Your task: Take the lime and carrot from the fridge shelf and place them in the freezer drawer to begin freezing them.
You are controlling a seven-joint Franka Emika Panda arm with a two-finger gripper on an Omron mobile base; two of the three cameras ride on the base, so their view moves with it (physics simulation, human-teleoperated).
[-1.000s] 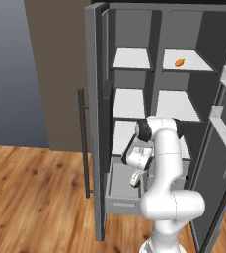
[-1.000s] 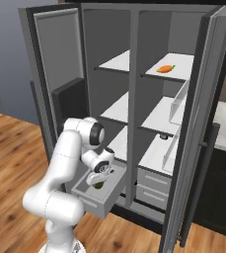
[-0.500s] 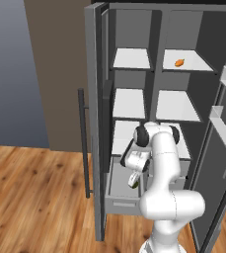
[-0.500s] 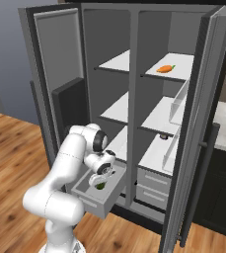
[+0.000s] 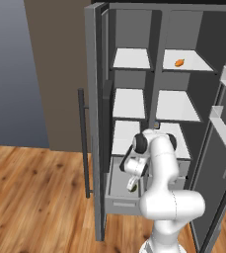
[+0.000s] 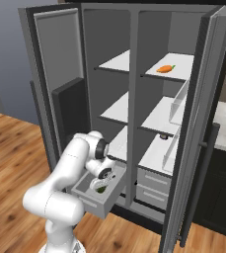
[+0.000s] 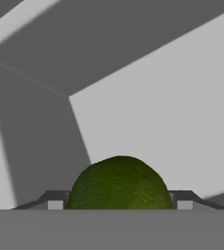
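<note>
The dark green lime (image 7: 119,183) sits between my gripper's fingers (image 7: 55,201), which are shut on it. My gripper (image 5: 132,186) hangs low inside the pulled-out grey freezer drawer (image 5: 120,203), and the lime (image 6: 100,189) shows at its tip just above the drawer (image 6: 86,195) floor. The orange carrot (image 5: 179,63) lies on the white top right fridge shelf (image 5: 199,63), far above the hand. From the right base view the carrot (image 6: 165,68) rests near the middle of that shelf (image 6: 184,60).
Both fridge doors stand open: the left door (image 5: 95,123) close beside the arm, the right door (image 6: 193,138) with its bins on the other side. White shelves (image 5: 128,103) stack above the drawer. Two pale drawers (image 6: 151,184) sit to its right. Wooden floor (image 5: 30,197) lies around.
The arm has dipped a little, carrying the lime slightly deeper into the freezer drawer. The grip on the lime is unchanged and the carrot has not moved.
</note>
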